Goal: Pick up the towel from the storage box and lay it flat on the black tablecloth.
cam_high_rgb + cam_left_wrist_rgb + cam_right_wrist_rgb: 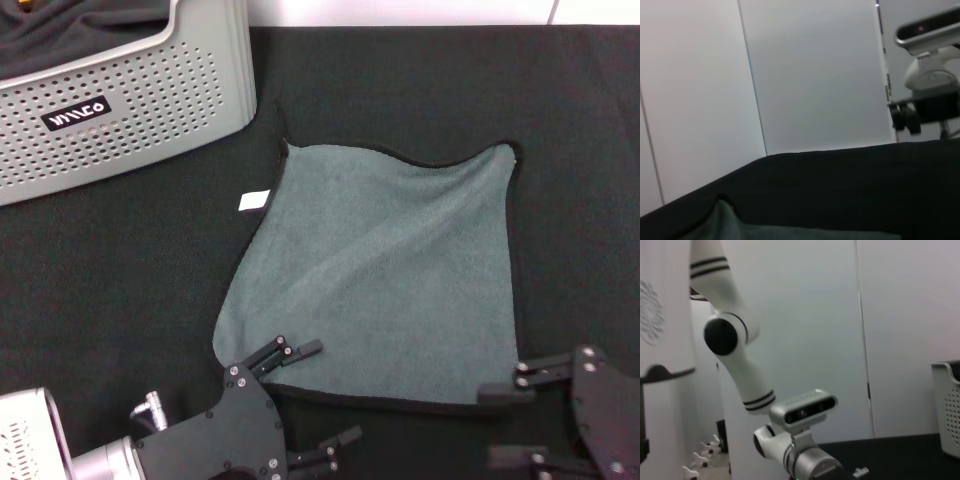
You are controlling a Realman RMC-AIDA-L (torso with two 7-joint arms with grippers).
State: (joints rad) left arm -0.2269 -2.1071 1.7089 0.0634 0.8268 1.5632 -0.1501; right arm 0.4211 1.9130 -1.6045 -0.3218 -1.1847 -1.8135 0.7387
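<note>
The towel (385, 280), soft grey-green microfibre with black stitched edging and a small white tag (254, 200), lies spread on the matte black tablecloth (120, 290) covering the surface, shallow folds running diagonally across it. The storage box (130, 110), light grey plastic with dotted perforated sides and a black label, sits at the far left holding dark bunched fabric (70, 25). The left hand (318, 395) and right hand (505, 425) sit at the towel's near corners, fingers apart, gripping nothing.
</note>
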